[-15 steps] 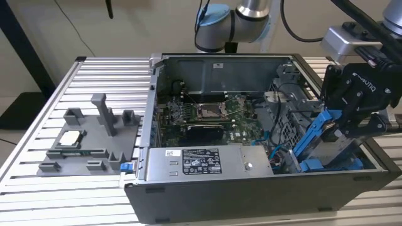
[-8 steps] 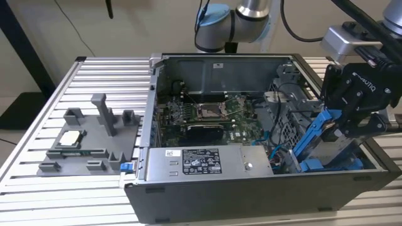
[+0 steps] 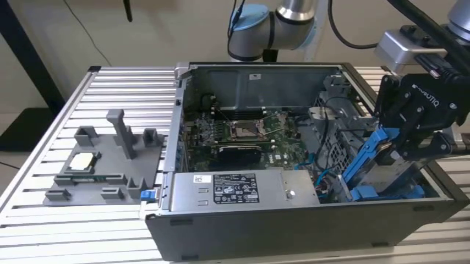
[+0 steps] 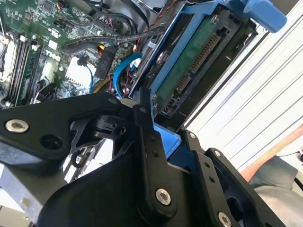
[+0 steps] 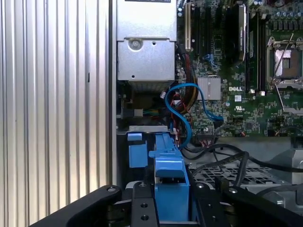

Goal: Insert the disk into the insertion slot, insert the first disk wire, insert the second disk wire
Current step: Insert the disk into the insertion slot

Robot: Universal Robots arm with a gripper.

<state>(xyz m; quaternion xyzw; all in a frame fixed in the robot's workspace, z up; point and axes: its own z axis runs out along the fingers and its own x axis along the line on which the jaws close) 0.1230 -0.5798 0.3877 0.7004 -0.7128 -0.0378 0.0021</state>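
The disk (image 3: 376, 168), silver-grey in a bright blue carrier, hangs tilted over the corner of the open computer case (image 3: 294, 231) at the exterior view's right. My black gripper (image 3: 413, 149) is shut on its upper end. Its lower end dips into the drive bay, where more blue plastic (image 3: 411, 192) shows. In the second wrist view the disk's green circuit board (image 4: 189, 66) and connector face me beyond the fingers (image 4: 142, 118). The blue carrier (image 5: 168, 172) runs out from between the fingers in the first wrist view. A loose blue wire (image 5: 189, 109) curls over the motherboard beside the bay.
A grey labelled power-supply box (image 3: 235, 190) lies along the case's near side, and the motherboard (image 3: 242, 132) sits deeper inside. Black cable bundles (image 5: 222, 156) lie by the bay. A grey fixture plate (image 3: 103, 165) with upright posts stands on the slatted table (image 3: 44, 220) at the exterior view's left.
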